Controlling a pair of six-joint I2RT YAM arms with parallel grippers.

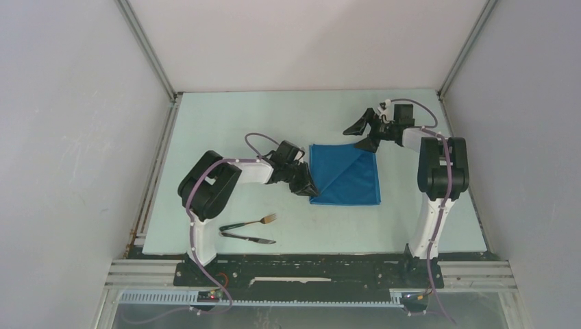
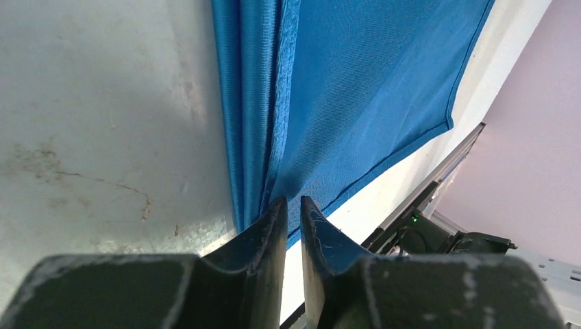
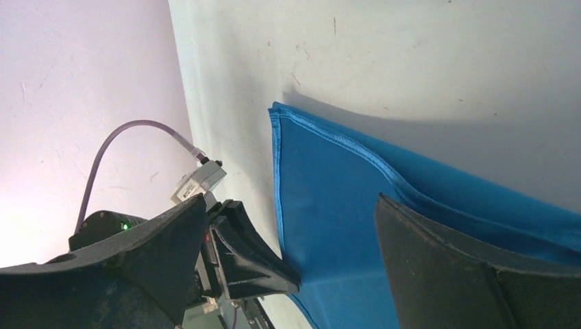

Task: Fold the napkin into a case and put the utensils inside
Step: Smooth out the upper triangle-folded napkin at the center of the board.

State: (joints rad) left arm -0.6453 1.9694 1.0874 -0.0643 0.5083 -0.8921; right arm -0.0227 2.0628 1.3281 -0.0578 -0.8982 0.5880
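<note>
napkin [image 1: 346,175], pale green table [image 1: 226,116], grey walls [image 1: 68,137]

Napkin [image 1: 346,175] lies flat on the table [image 1: 226,123], approx. mid-table and slightly R of centre. L gripper [image 1: 306,190] is at its near-L corner and R gripper [image 1: 362,136] is over its far-R corner. Fork [image 1: 250,222] & knife [image 1: 248,238] lie side by side near the table's front edge, L of and in front of the napkin and just R of the L arm's base, w/ the fork behind the knife.
</note>
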